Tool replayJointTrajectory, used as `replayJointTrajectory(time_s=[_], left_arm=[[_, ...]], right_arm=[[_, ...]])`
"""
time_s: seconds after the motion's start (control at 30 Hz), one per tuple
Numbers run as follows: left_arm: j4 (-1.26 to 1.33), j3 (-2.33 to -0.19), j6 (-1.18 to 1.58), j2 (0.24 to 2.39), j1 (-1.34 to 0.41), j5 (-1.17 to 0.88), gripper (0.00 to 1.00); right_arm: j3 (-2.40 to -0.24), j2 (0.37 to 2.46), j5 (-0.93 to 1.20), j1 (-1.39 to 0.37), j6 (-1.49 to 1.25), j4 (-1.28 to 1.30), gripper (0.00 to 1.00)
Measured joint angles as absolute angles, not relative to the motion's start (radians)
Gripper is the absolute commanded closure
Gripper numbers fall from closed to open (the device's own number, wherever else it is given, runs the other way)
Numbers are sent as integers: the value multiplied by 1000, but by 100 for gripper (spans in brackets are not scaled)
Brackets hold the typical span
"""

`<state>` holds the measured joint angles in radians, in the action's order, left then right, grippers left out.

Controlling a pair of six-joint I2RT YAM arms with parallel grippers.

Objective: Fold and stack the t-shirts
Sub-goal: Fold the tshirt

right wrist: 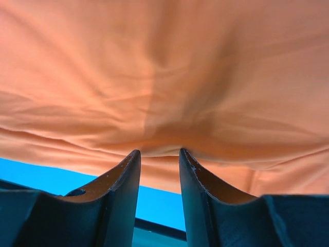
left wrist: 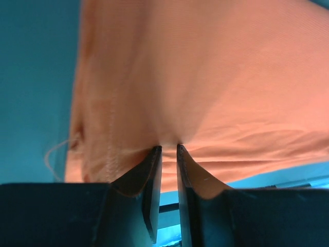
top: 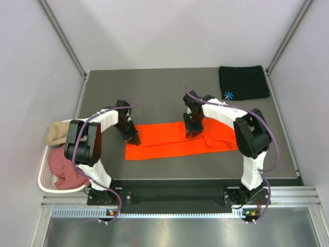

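Surface: a dark grey table (top: 154, 87), matt, with a metal rail (top: 180, 210) along its near edge.
Room: pale walls (top: 169, 31) close the table in on three sides, with slanted metal struts in the far corners.
Left arm: it rises from its base, bends out over the basket side and reaches inward. The left gripper (top: 134, 139) points down at the left end of the orange cloth.
Left gripper state: in the wrist view the left gripper (left wrist: 167, 147) has its fingers (left wrist: 152, 170) nearly together, holding nothing, just over the orange t-shirt (left wrist: 205, 77).
Right arm: it is elbowed out to the right, forearm angled back toward the centre. The right gripper (top: 193, 134) is lowered over the shirt, near its middle.
Right gripper state: the right gripper (right wrist: 158, 151) is part open, with nothing held between its fingertips (right wrist: 132, 159).
Orange t-shirt (top: 169, 141): one, lying as a long strip across the middle of the table.
Black t-shirt (top: 244, 82): one, folded at the far right corner, its light-blue starburst mark (top: 229, 95) facing up.
White basket (top: 43, 177): one, beside the table's left edge. It holds one tan t-shirt (top: 59, 133) and one dusty pink t-shirt (top: 64, 172).
Count: four shirts, two arms, one basket.
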<state>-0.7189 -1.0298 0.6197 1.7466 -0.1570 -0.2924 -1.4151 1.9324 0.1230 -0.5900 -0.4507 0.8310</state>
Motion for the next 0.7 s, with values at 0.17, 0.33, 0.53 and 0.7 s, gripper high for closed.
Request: replayJointTrajectory(time_s=[0.17,0.33,0.53,0.7], left_arm=[[-757,-1046,631,1757,-145,-248,78],[-773,-1045,638,1752,-138,-219,77],[-786,-1044,640,1743,-130,-183,76],[-787,-1037,640,1724,-124,-160,73]], right_arm=[[-1423,1932,120,-550,-440,831,63],[-1419,1932,114,-532,-430,830,63],[-1351,1929,103,-522,-414,809,63],[-1289,1903,108,-510,-397,780,63]])
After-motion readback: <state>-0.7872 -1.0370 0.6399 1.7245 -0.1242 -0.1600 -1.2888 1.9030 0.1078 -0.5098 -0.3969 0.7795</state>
